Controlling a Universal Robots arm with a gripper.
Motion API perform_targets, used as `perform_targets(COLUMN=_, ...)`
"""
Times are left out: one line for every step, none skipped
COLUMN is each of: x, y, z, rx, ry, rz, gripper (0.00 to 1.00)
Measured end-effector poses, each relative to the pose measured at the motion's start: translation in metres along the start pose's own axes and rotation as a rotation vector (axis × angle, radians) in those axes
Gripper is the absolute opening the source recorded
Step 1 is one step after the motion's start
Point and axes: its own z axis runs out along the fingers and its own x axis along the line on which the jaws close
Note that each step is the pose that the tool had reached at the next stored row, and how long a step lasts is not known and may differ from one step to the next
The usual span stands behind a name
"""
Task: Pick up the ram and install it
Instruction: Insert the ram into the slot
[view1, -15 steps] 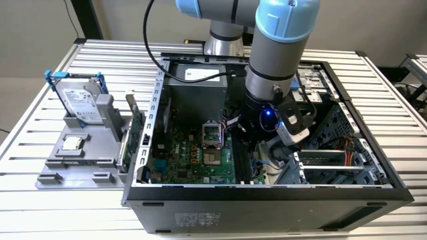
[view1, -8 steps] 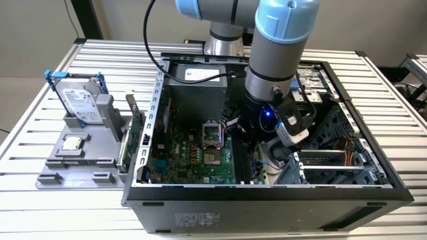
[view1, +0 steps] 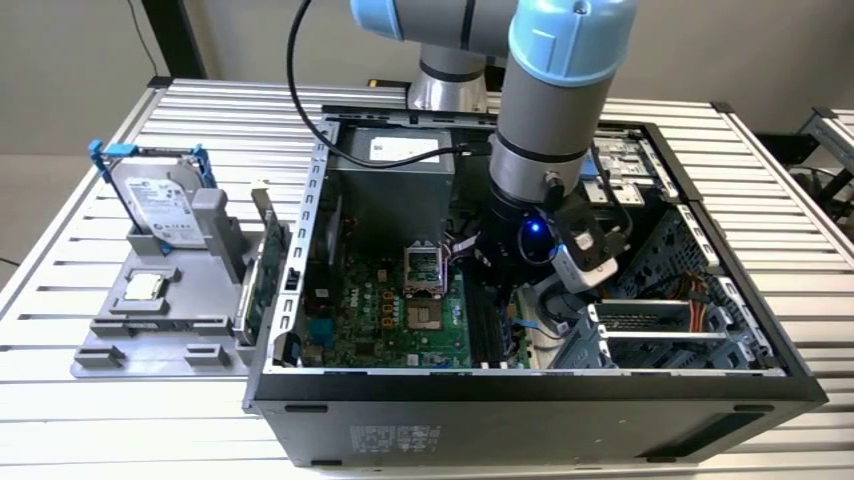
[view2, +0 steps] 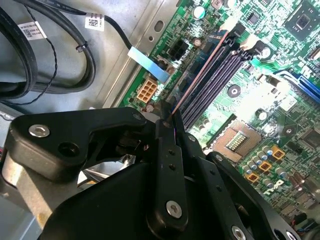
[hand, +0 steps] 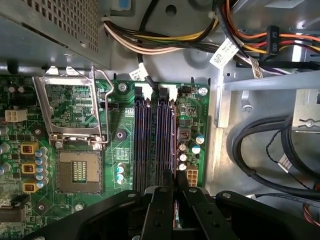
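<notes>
My gripper (view1: 501, 290) reaches down inside the open computer case, over the motherboard. It is shut on the ram (view2: 197, 75), a thin stick that I see edge-on, running from my fingertips out along the black memory slots (view2: 215, 85). In the first wrist view the ram (hand: 174, 150) lines up with the slot nearest the board's edge, beside the other slots (hand: 142, 140), and my gripper (hand: 175, 187) pinches its near end. Whether the ram touches that slot I cannot tell. The second wrist view has my gripper (view2: 167, 122) closed tight on the stick.
The processor socket (hand: 79, 172) with its raised metal frame (hand: 70, 112) lies beside the slots. Cable bundles (hand: 165, 42) run close by. On the exterior view's left, outside the case wall (view1: 534, 385), a grey fixture holds a hard drive (view1: 160, 205) and a green card (view1: 274, 265).
</notes>
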Motion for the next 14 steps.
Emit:
perform_targets(x=0.0001, y=0.0, z=0.0, rx=0.0009, ry=0.0, rz=0.0, gripper=0.0)
perform_targets(x=0.0002, y=0.0, z=0.0, rx=0.0016, ry=0.0, rz=0.0, gripper=0.0)
perform_targets(x=0.0002, y=0.0, z=0.0001, rx=0.0023, ry=0.0, rz=0.0, gripper=0.0)
perform_targets(x=0.0003, y=0.0, z=0.0001, rx=0.0028, ry=0.0001, rz=0.0, gripper=0.0)
perform_targets(x=0.0005, y=0.0, z=0.0001, rx=0.0029, ry=0.0001, rz=0.0, gripper=0.0)
perform_targets(x=0.0005, y=0.0, z=0.0001, rx=0.0029, ry=0.0001, rz=0.0, gripper=0.0)
perform_targets(x=0.0005, y=0.0, z=0.0001, rx=0.0028, ry=0.0, rz=0.0, gripper=0.0)
perform_targets(x=0.0005, y=0.0, z=0.0002, rx=0.0027, ry=0.0, rz=0.0, gripper=0.0)
perform_targets(x=0.0006, y=0.0, z=0.0002, rx=0.0027, ry=0.0, rz=0.0, gripper=0.0)
perform_targets(x=0.0009, y=0.0, z=0.0002, rx=0.0027, ry=0.0, rz=0.0, gripper=0.0)
perform_targets(x=0.0012, y=0.0003, z=0.0003, rx=0.0025, ry=-0.0001, rz=0.0, gripper=0.0)
perform_targets(x=0.0013, y=0.0007, z=-0.0002, rx=0.003, ry=-0.0002, rz=0.0, gripper=0.0)
perform_targets(x=0.0013, y=0.0006, z=-0.0016, rx=0.0052, ry=0.0001, rz=0.0, gripper=0.0)
perform_targets(x=0.0014, y=0.0008, z=-0.0017, rx=0.0056, ry=0.0001, rz=0.0, gripper=0.0)
